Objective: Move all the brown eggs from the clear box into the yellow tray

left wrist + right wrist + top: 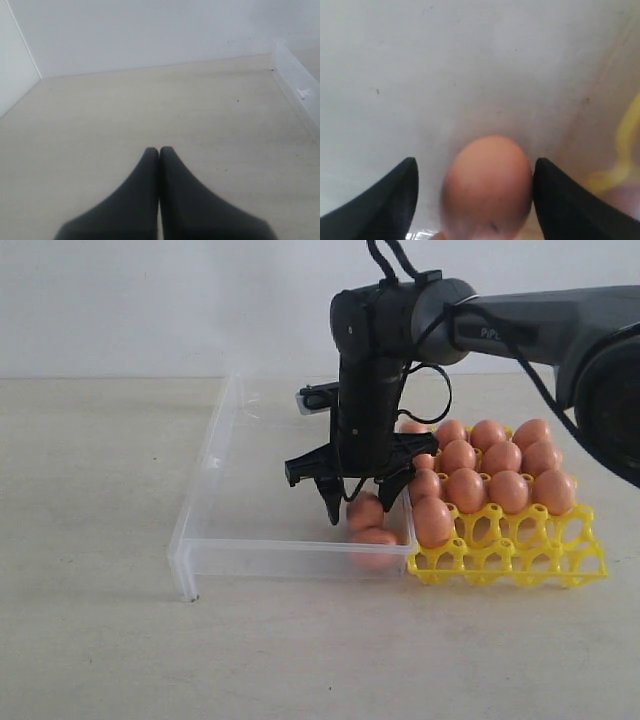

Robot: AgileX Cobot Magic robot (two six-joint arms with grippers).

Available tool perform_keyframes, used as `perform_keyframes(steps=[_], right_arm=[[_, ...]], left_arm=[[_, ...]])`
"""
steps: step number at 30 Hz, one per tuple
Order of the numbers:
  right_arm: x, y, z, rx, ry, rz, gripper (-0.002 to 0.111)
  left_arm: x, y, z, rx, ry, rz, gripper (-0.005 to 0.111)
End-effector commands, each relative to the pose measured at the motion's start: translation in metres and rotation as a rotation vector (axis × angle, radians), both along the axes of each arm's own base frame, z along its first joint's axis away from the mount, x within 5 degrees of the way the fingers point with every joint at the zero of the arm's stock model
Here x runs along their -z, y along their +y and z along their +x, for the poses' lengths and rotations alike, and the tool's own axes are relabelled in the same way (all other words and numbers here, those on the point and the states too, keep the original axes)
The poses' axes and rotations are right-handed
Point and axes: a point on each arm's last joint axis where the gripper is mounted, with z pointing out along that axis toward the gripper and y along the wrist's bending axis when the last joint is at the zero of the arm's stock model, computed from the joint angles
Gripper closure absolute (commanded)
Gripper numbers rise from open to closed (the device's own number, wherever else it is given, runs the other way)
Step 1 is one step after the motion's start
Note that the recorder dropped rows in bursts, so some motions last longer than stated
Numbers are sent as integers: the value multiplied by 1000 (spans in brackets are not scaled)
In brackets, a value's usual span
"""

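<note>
Brown eggs [368, 514], two, lie in the clear box [210, 462] mid-frame, under the right gripper [358, 504]; more sit in the yellow tray [500, 562], lower right. Left gripper [159, 150]: jaws closed, empty. Right wrist view: open jaws stand around one egg [487, 185].

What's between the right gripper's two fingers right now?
One brown egg, lying in the clear box. The right wrist view shows it inside the open right gripper, with a gap beside one of the fingers.
</note>
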Motion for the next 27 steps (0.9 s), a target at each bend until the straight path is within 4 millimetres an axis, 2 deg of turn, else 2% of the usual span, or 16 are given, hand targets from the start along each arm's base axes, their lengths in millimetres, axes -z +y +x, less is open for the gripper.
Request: perform_keyframes(steps=[1, 5, 7, 9, 12, 16, 19, 24, 27], right_arm=[[12, -4, 2, 4, 20, -36, 45], [18, -4, 2, 3, 32, -43, 45], [19, -4, 2, 3, 34, -45, 50], [19, -4, 2, 3, 34, -45, 67], [19, -4, 2, -16, 34, -44, 107], [18, -2, 4, -84, 8, -30, 109], [7, 0, 3, -117, -20, -13, 109], [-43, 13, -2, -186, -251, 97, 109], [-71, 3, -17, -163, -414, 186, 109]], left_arm=[[0, 0, 0, 4, 0, -2, 111], [0, 0, 0, 4, 0, -2, 111], [0, 0, 0, 4, 0, -2, 111], [0, 0, 0, 4, 0, -2, 111], [0, 0, 0, 4, 0, -2, 111], [0, 0, 0, 4, 0, -2, 111], [0, 0, 0, 4, 0, -2, 111], [0, 0, 0, 4, 0, -2, 111], [0, 0, 0, 4, 0, -2, 111]])
